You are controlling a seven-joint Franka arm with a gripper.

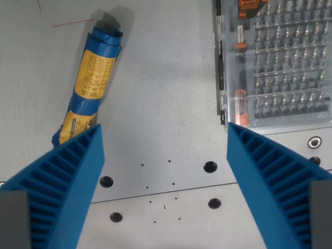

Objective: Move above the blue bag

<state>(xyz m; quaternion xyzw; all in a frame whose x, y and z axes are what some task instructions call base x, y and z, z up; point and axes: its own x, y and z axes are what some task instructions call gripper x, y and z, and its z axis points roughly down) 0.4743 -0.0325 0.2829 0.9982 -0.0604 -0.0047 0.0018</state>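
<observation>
The blue bag (93, 78) is a rolled blue plastic roll with a yellow label, lying tilted on the grey table at the wrist view's upper left. Its lower end is hidden behind my left fingertip. My gripper (165, 136) is open and empty, its two ribbed blue fingers (67, 181) spread wide at the bottom of the view. The bag lies above and to the left of the gap between the fingers.
A clear plastic case of screwdriver bits (275, 62) with an orange-handled driver lies at the upper right. The grey table (166, 93) has a seam and several screw holes (210, 166) between the fingers.
</observation>
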